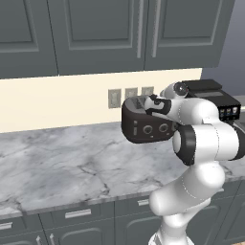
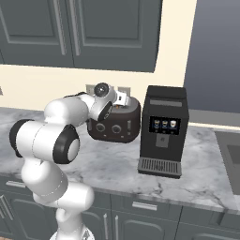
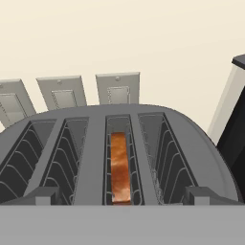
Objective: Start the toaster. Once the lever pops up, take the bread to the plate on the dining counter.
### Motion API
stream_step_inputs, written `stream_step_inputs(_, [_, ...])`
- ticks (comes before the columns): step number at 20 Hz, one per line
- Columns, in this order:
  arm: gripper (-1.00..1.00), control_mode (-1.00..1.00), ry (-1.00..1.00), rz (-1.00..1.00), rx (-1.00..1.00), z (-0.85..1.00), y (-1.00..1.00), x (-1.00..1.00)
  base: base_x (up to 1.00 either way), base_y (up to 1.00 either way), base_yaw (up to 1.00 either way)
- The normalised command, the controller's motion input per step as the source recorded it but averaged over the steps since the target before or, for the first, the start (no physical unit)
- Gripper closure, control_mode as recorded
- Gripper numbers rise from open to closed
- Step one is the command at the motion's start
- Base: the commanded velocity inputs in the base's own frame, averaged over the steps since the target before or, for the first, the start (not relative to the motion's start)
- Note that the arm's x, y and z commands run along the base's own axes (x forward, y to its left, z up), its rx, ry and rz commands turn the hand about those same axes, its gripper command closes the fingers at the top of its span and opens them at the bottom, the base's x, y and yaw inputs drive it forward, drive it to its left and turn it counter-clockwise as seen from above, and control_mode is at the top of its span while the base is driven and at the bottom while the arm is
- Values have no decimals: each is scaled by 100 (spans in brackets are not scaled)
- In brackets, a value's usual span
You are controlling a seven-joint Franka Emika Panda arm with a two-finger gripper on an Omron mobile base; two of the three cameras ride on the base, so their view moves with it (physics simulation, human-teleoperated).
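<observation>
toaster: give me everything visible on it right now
The toaster is a squat, rounded black unit with a matte, plastic-looking shell, upright on the grey-veined marble worktop against the cream wall, just left of the taller black appliance. Its front face carries two round knobs. On top are four long slots with wire guides; the bread sits down in the third slot from the left in the hand view, the others empty. The open tool hovers just above the top, apparently not touching it.
</observation>
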Motion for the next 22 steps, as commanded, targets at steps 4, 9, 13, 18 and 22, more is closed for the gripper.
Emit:
stream_step_inputs(4, [-100, -100, 0, 0, 0, 0, 0, 0, 0, 0, 0])
stream_step_inputs(9, [-100, -100, 0, 0, 0, 0, 0, 0, 0, 0, 0])
stream_step_inputs(13, [-100, -100, 0, 0, 0, 0, 0, 0, 0, 0, 0])
stream_step_inputs(18, [-100, -100, 0, 0, 0, 0, 0, 0, 0, 0, 0])
stream_step_inputs(22, [-100, -100, 0, 0, 0, 0, 0, 0, 0, 0, 0])
